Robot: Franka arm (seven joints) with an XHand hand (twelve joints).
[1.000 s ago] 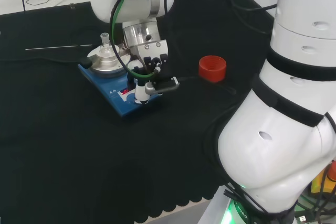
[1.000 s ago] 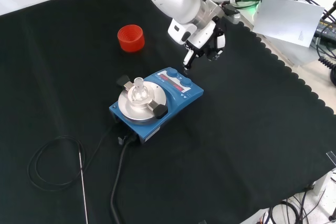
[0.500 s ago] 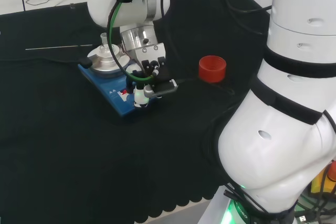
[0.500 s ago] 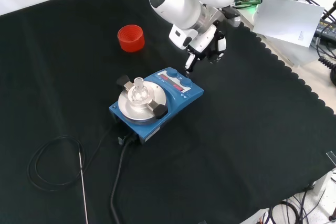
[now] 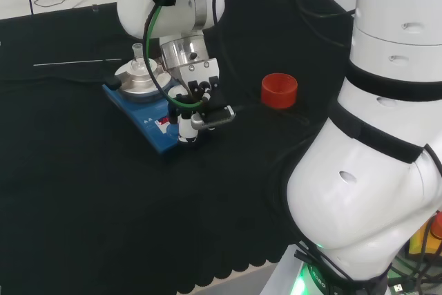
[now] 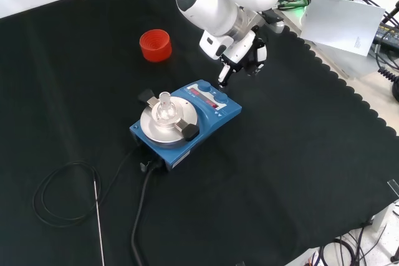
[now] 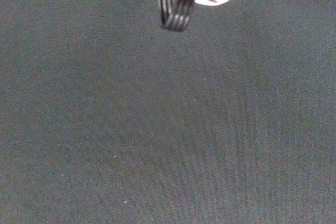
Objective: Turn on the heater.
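Black and white hand (image 6: pixel 244 59) just above the front panel of the blue box-shaped heater (image 6: pixel 187 119) mid-cloth, one finger (image 6: pixel 222 75) extended down toward the knobs, the rest curled, holding nothing. Contact unclear.

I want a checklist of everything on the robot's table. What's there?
Surface: black cloth covers the bench, scalloped edge.
Job's things: blue heater with a small glass flask on its round plate.
Clutter: red cup; thin metal rod.
Hand: hand hangs just above the heater's control end, one of its fingers pointing down at it; contact cannot be told.
Cables: black cable from the heater; a looped thin wire.
Surroundings: white paper sheet and cords beyond the cloth.
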